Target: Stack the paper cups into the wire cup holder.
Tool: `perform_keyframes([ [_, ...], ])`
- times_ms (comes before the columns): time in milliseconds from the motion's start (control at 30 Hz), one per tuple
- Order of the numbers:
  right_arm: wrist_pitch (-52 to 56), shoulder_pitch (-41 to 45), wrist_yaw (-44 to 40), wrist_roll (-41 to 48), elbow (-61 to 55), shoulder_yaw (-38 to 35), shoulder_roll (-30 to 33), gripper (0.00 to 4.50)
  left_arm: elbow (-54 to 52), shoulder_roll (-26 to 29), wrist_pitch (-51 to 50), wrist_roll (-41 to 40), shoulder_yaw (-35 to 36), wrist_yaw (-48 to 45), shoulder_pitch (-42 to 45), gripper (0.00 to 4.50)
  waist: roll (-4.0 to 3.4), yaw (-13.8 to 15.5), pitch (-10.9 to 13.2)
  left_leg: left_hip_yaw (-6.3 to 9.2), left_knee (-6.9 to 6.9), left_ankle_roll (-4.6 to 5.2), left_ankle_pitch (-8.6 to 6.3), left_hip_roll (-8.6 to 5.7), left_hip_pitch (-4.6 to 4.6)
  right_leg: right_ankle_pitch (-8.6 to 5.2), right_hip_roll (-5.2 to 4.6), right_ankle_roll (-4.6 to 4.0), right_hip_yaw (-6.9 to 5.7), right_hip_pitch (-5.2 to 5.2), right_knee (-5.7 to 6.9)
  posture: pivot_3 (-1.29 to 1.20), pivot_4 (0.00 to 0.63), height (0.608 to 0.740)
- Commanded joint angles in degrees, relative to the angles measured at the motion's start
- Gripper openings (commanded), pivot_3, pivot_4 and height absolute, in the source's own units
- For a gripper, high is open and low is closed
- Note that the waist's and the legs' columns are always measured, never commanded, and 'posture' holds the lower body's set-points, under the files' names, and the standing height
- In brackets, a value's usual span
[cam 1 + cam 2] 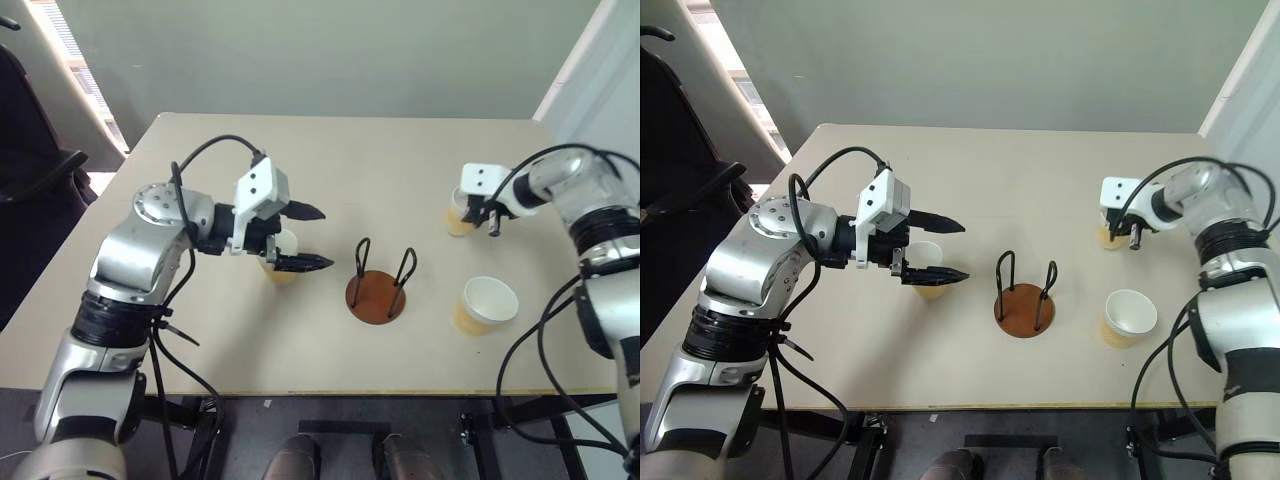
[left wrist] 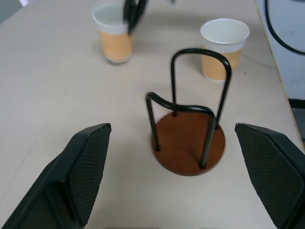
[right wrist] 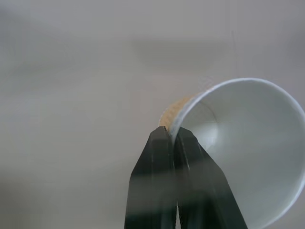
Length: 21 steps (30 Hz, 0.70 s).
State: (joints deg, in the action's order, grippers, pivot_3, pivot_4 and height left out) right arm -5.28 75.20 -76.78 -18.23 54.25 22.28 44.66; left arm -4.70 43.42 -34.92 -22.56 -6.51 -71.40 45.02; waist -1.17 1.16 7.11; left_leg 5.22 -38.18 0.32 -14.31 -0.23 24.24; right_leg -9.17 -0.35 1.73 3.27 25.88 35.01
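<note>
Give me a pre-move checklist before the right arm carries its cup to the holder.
1. Right gripper pinching the wall of the far tan-yellow paper cup: ok, fingers closed on the rim.
2. Wire cup holder with the reddish-brown disc base empty and upright: ok.
3. Left gripper clear of the holder: ok, open beside it.
4. Second paper cup upright, near the table's front edge: ok.
5. Third paper cup under the left gripper, upright: ok.
6. Grip firm enough to lift: cannot tell.
</note>
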Motion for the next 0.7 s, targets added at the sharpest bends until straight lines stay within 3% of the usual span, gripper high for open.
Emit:
perform_keyframes([
  [33, 11.1, -3.5, -12.1, 10.0, -29.2, -5.3, 3.8, 0.06, -2.4, 2.3, 0.6, -1.8, 1.6, -2.5, -1.3, 4.50, 0.00, -0.2, 0.0, 0.00, 0.01, -0.31, 0.18, 0.04, 0.01, -0.03, 0.04, -0.05, -0.01, 0.00, 0.00, 0.00, 0.150, 0.740],
  [200, 32.0, -7.6, -15.7, 23.0, -59.6, -5.8, 9.2, 0.06, -0.5, 2.9, 1.9, -1.5, 1.1, -3.6, -1.4, 4.50, 0.01, -0.6, 0.0, 0.03, 0.05, -0.70, 0.41, 0.13, -0.04, -0.16, 0.17, -0.24, -0.02, -0.01, 0.00, 0.00, 0.150, 0.740],
  [300, 38.2, -9.5, -15.7, 28.5, -69.2, -4.0, 12.3, 0.06, 0.9, 2.4, 2.6, -0.9, 0.5, -3.9, -0.5, 4.50, 0.04, -0.4, 0.0, 0.09, 0.00, -0.68, 0.40, 0.12, -0.05, -0.19, 0.17, -0.27, -0.03, -0.08, 0.00, 0.00, 0.150, 0.740],
  [433, 39.7, -9.8, -15.7, 28.8, -71.2, -3.1, 12.0, 0.06, 1.7, 1.6, 3.0, -0.5, -0.3, -3.9, 0.5, 4.50, 0.05, -0.5, 0.0, 0.08, -0.12, -0.02, 0.03, 0.04, -0.08, -0.33, 0.08, -0.58, 0.00, -0.13, 0.03, 0.00, 0.150, 0.740],
  [700, 36.2, -9.3, -14.9, 26.1, -68.4, -0.4, 8.8, 0.06, 1.5, 1.5, 3.0, -0.4, -0.3, -3.4, 0.3, 4.50, 0.05, -0.7, 0.0, 0.09, -0.14, 0.07, 0.28, 0.04, -0.21, -0.21, 0.10, -0.66, 0.00, -0.11, 0.32, 0.00, 0.150, 0.740],
])
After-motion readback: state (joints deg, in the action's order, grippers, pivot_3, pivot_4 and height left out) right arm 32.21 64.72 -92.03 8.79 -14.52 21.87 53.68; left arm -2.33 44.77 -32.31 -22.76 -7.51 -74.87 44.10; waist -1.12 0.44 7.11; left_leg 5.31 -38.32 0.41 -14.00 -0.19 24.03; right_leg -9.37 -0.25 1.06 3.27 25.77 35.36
